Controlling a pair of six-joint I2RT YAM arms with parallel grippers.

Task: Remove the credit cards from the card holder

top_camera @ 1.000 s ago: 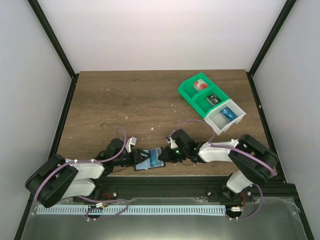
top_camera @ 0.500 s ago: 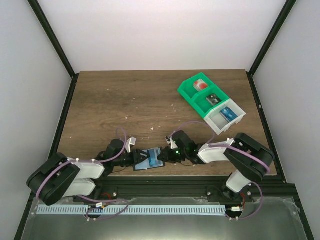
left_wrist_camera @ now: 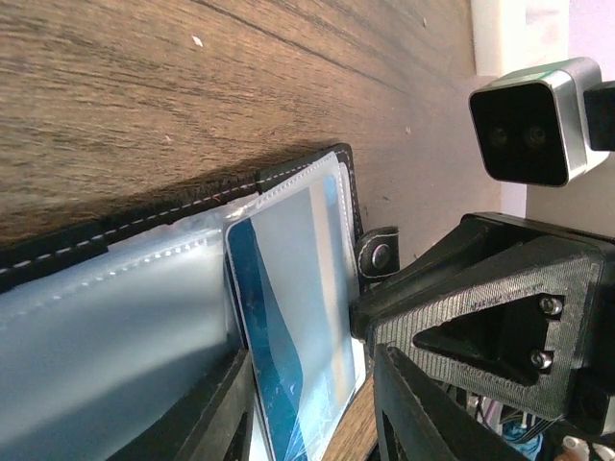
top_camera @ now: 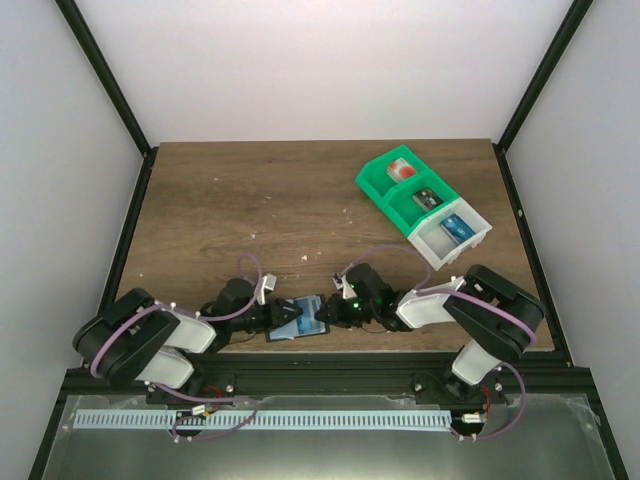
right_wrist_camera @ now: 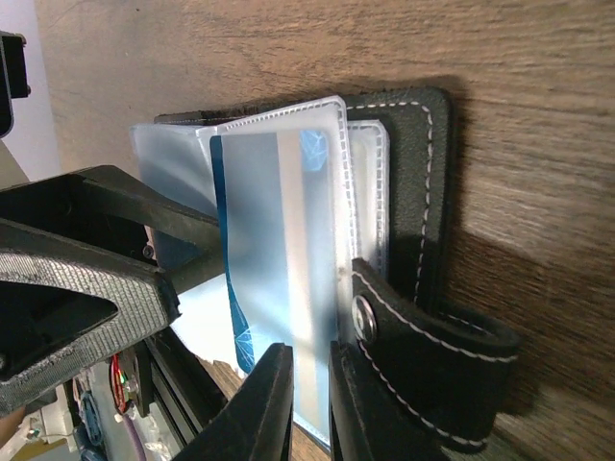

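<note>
The card holder (top_camera: 300,320) lies open at the table's near edge, with black stitched edging (left_wrist_camera: 192,206) and clear sleeves. A blue credit card (left_wrist_camera: 288,327) sits in the front sleeve and also shows in the right wrist view (right_wrist_camera: 274,240). My left gripper (top_camera: 270,322) is at the holder's left side; its jaws (left_wrist_camera: 312,360) stand apart on either side of the sleeved card. My right gripper (top_camera: 328,318) is at the right side, shut (right_wrist_camera: 309,351) on the card's sleeve, beside the black snap tab (right_wrist_camera: 423,365). Other cards are hidden.
A green-and-white compartment bin (top_camera: 420,205) with small items stands at the back right. The holder is close to the table's front edge (top_camera: 300,347). The two grippers face each other, almost touching; the right gripper's body (left_wrist_camera: 500,298) fills the left wrist view's right side.
The left arm's elbow and shoulder links have swung right, closer to the holder. Both grippers have stayed at the holder, which has barely moved.
</note>
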